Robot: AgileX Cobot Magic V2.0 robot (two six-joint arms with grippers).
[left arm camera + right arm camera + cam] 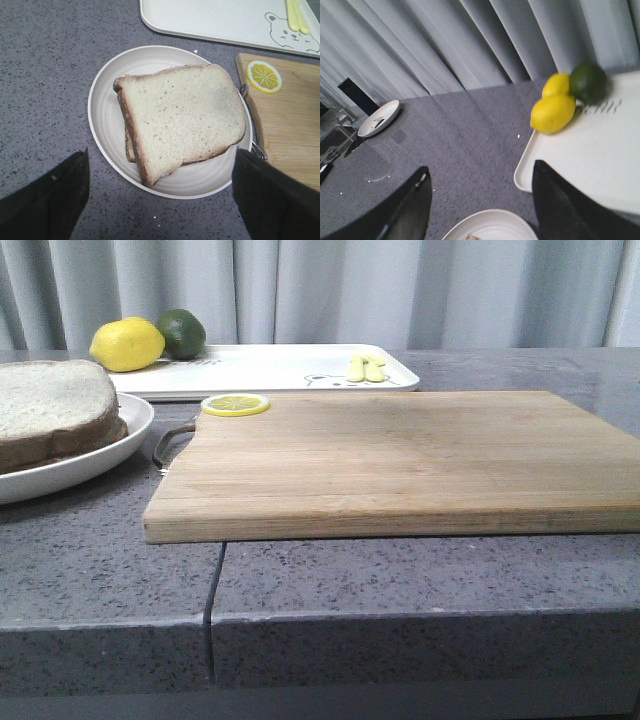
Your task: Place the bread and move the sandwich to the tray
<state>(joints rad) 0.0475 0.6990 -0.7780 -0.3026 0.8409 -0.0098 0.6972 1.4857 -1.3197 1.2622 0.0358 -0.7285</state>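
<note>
**Bread on, sandwich not yet moved**

Sandwich [182, 117] sits in plate [102, 90], left of cutting board [400, 460], top bread in place. Left gripper [160, 192] jaws wide open, empty above it. Tray [290, 368] behind board, fruit on it. Right gripper [480, 200] jaws open, empty.

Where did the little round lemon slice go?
The lemon slice lies flat on the far left corner of the wooden cutting board in the front view, between the white plate with the sandwich and the tray behind it.

Top bread [182, 112] hides the sandwich's egg.
</note>
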